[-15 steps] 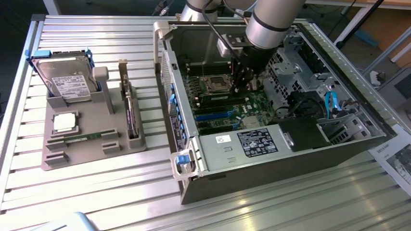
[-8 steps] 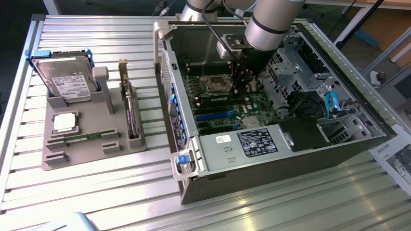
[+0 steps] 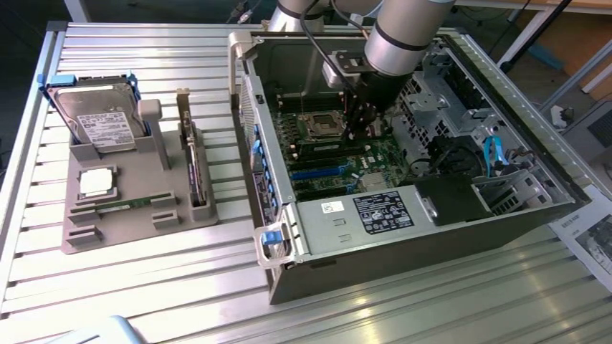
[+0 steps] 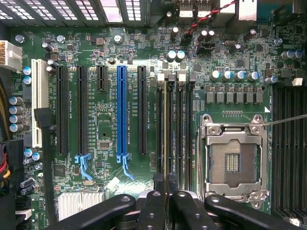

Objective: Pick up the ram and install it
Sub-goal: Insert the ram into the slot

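Honestly, little writing is legible from my station: white print runs beside the blue expansion slot [image 4: 122, 112] on the motherboard [image 4: 100, 120], and a black label [image 3: 383, 211] sits on the metal cover inside the case [image 3: 402, 258], but all of it is too small for me to read. My gripper [image 4: 166, 191] hangs over the board just beside the processor socket [image 4: 233, 160]. Its fingers [image 4: 152, 206] are pinched nearly together on the ram [image 4: 166, 134]. I see the ram edge-on as a thin strip, lying along the memory slots [image 4: 178, 129] between the socket and the blue slot. Whether it is seated I cannot tell. A second green stick [image 3: 125, 206] lies on the grey tray [image 3: 125, 231] outside the case, well apart from the socket.
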Motion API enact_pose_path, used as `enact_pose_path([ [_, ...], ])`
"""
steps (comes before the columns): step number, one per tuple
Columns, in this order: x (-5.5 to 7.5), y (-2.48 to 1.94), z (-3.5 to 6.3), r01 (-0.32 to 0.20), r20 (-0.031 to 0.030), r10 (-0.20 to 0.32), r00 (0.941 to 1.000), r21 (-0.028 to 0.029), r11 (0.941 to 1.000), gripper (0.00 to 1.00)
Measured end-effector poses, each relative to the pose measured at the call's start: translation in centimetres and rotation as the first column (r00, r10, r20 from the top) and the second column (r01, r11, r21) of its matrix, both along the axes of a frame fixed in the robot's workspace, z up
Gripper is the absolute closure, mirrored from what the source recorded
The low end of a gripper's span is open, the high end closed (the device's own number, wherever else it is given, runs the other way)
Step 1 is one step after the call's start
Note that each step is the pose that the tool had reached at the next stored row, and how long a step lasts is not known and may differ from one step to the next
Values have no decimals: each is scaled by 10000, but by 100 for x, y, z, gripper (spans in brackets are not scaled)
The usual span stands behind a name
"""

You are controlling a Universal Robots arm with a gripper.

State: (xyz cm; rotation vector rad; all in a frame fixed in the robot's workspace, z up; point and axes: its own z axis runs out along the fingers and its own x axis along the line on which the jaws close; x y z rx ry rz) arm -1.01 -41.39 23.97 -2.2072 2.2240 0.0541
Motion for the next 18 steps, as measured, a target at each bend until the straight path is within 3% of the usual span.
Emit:
enact_pose_path([
  [16,0,-1,0,79,0,-79,10000,7,10000,88],
  [18,0,-15,0,77,-1,-77,10000,36,10000,88],
])
